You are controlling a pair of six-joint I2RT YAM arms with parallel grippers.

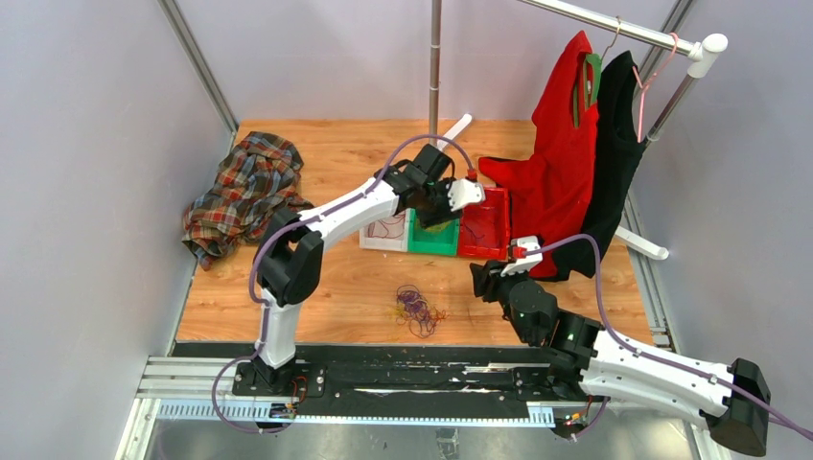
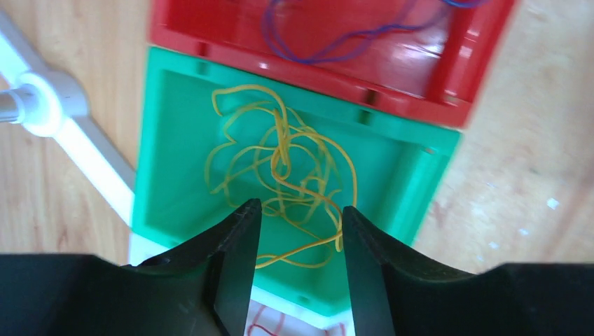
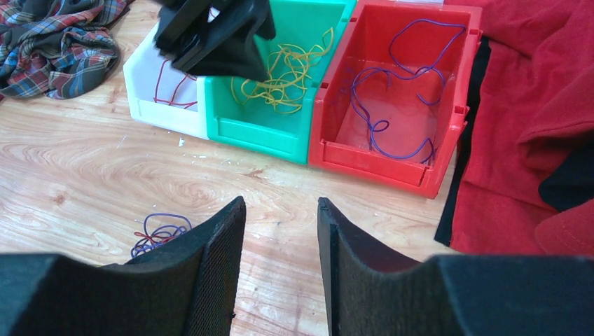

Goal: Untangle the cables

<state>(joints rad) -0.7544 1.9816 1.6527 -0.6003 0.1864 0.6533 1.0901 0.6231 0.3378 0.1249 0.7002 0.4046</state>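
- Nearer than the green plastic bin (image 1: 433, 247): a loose knot of thin purple, yellow and dark red cable strands (image 1: 417, 309) lies unsorted on the wood-grain tabletop (image 1: 316, 287).
- The right gripper (image 3: 280, 206) hovers nearer than the green bin and off to its right. Its fingers are spread with nothing between them.
- Inside the green bin: a heap of yellow cable strands (image 2: 280, 161). The left gripper (image 2: 300, 210) hangs directly above it, fingers parted, no wire pinched as far as I can see.
- The white plastic bin (image 3: 164, 115), touching the green bin's left side, holds a dark red strand (image 3: 171, 80). The red plastic bin (image 3: 382, 164) on its right holds purple strands (image 3: 382, 126).
- Judgement: this looks like a yellow drop-off. Lift the left arm straight up so no loop snags a finger. Next, pull one colour from the knot's edge while the other gripper pins the rest.
- Beyond the green bin: a crumpled plaid shirt (image 1: 244, 192) far left; a red garment (image 1: 561, 163) and a black garment (image 1: 614, 144) hang from a metal rail (image 1: 614, 26). Pale walls enclose the table.
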